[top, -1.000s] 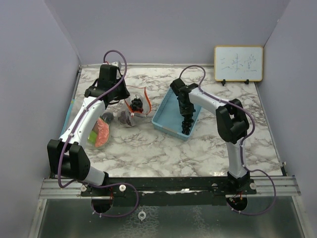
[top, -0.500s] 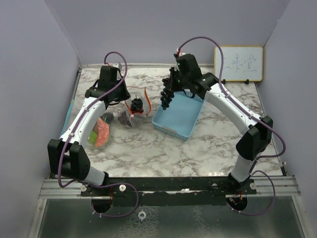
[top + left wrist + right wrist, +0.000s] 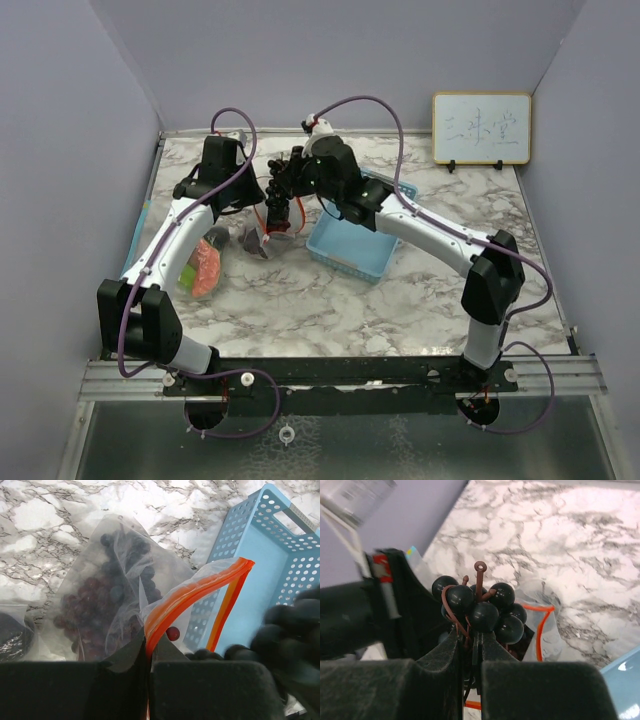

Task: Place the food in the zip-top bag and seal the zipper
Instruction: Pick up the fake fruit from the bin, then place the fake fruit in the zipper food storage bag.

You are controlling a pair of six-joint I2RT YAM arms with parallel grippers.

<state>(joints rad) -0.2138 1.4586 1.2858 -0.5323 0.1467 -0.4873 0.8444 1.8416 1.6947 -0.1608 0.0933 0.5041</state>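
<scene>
The clear zip-top bag with an orange zipper lies left of the basket, its mouth held open. My left gripper is shut on the zipper rim; in the top view the left gripper is at the bag's left edge. Dark purple grapes and a small red cherry tomato are inside the bag. My right gripper is shut on the stem of a dark grape bunch. It holds that bunch right above the bag's mouth.
The light-blue basket stands right of the bag and shows in the left wrist view. Another bag with red and green food lies at the left by my left arm. A small whiteboard stands at the back right.
My right arm has lifted the grape bunch out of the basket and carried it left to above the bag's mouth. My left gripper has stayed on the zipper rim.
</scene>
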